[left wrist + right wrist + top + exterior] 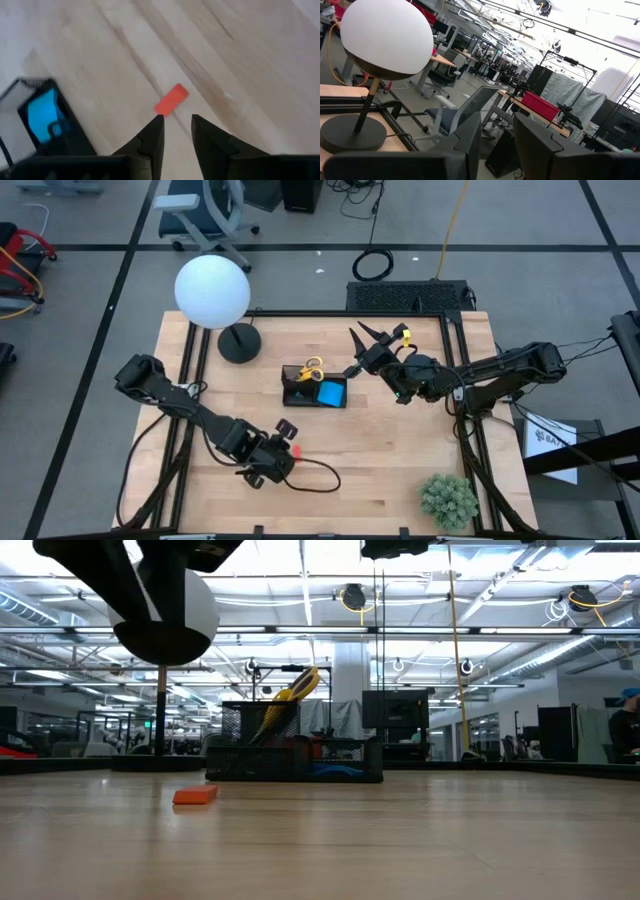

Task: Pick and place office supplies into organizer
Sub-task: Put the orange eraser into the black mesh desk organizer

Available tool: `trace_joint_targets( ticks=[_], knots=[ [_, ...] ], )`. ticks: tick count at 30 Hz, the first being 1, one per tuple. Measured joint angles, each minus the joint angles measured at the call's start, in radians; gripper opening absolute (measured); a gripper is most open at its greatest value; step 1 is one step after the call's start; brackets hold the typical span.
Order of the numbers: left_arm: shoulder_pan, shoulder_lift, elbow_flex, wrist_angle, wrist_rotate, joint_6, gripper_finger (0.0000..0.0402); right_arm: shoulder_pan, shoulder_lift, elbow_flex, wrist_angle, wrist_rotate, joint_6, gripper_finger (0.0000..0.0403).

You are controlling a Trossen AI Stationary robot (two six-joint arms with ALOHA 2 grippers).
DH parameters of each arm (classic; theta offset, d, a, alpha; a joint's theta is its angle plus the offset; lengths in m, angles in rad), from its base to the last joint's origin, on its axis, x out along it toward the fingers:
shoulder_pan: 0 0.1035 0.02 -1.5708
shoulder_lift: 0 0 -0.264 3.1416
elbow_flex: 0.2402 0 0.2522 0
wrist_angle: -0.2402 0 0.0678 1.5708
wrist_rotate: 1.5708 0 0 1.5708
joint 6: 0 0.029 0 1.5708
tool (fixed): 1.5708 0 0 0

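Note:
A small red eraser-like piece lies flat on the wooden table, near its front left. My left gripper hovers well above it, pointing steeply down and open by a narrow gap, with the piece beyond its fingertips. The black organizer stands mid-table; yellow-handled scissors stick up from it and a blue pad lies in it. My right gripper waits raised behind the organizer, open and holding nothing.
A lamp with a white globe and a round black base stands at the far left. A green plant ball sits at the near right corner. A black cable loops on the table beside my left gripper.

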Motion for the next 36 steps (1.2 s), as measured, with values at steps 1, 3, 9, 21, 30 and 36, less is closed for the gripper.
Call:
trace_joint_targets(
  ticks=[1,3,9,21,30,36],
  knots=[
    [0.003,0.0,0.0,-0.003,0.015,0.045,0.0108,0.0,0.0,0.0,0.0,0.0,0.0,0.0105],
    [0.008,0.0,0.0,-0.019,0.034,0.14,0.012,0.0,0.0,0.0,0.0,0.0,0.0,0.0105],
    [0.047,0.0,-0.003,-0.085,0.122,0.358,0.0157,0.0,0.0,0.0,0.0,0.0,0.0,0.0105],
    [0.112,0.029,-0.045,0.018,0.199,0.648,0.0179,0.0,0.0,0.0,0.0,0.0,0.0,0.0105],
    [0.15,0.11,-0.046,0.059,0.239,0.813,0.0179,0.0,0.0,0.0,0.0,0.0,0.0,0.0105],
    [0.184,0.114,-0.046,0.085,0.247,0.833,0.0179,0.0,0.0,0.0,0.0,0.0,0.0,0.0105]
  ],
)
